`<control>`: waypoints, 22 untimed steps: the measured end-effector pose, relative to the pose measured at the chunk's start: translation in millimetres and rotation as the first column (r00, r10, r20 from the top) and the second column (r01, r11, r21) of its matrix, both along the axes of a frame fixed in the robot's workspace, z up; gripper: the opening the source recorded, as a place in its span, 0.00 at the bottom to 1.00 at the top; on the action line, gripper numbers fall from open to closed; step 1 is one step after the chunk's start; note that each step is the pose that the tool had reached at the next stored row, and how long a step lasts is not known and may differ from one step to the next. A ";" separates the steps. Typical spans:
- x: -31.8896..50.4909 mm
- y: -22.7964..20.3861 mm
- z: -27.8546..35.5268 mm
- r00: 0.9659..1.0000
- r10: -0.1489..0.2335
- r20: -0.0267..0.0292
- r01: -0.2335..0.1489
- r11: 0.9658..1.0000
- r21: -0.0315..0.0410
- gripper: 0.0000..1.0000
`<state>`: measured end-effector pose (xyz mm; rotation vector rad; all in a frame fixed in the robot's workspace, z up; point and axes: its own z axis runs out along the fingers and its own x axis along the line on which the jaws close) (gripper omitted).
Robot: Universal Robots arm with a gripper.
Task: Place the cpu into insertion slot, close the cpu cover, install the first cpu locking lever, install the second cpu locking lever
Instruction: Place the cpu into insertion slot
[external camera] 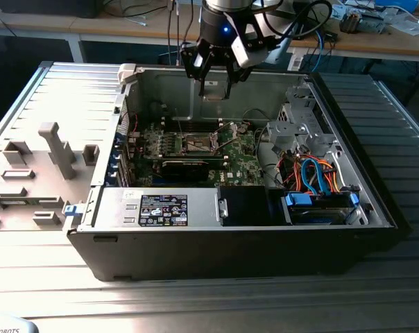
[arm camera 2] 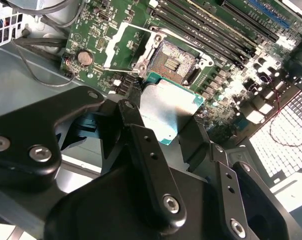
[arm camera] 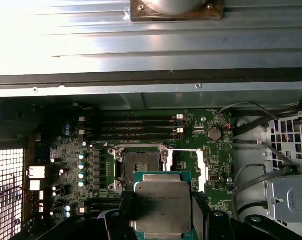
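My gripper (external camera: 214,82) hangs over the open computer case (external camera: 216,243), shut on the cpu (external camera: 214,88), a flat square silver-grey chip with a green edge. In both wrist views the cpu (arm camera: 162,202) (arm camera 2: 168,107) sits between the black fingers (arm camera: 125,212) (arm camera 2: 136,117), held above the green board. The insertion slot (arm camera: 141,165) (arm camera 2: 178,62) (external camera: 195,144) lies bare below, dark with a silver rim, just ahead of the chip. The cpu cover (arm camera: 201,170) (arm camera 2: 122,42) is swung open beside the slot.
Memory slots (arm camera: 131,127) run along one side of the socket. A grey drive cage (external camera: 303,125) and orange and blue cables (external camera: 320,177) fill the exterior view's right of the case. A power supply (external camera: 168,208) lies at the front. A grey fixture tray (external camera: 36,166) sits at the left.
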<state>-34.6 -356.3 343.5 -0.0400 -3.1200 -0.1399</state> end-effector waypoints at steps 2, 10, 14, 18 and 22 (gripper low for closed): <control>0.0 0.0 -0.9 1.000 0.000 0.000 0.000 1.000 0.000 0.54; 0.0 0.0 -3.0 1.000 0.000 0.000 0.000 1.000 0.000 0.54; 0.0 0.0 -4.1 1.000 0.000 0.000 0.000 1.000 0.000 0.54; 0.0 0.0 -5.3 1.000 0.000 0.000 0.000 1.000 0.000 0.54; 0.0 0.0 -6.4 1.000 0.000 0.000 0.000 1.000 0.000 0.54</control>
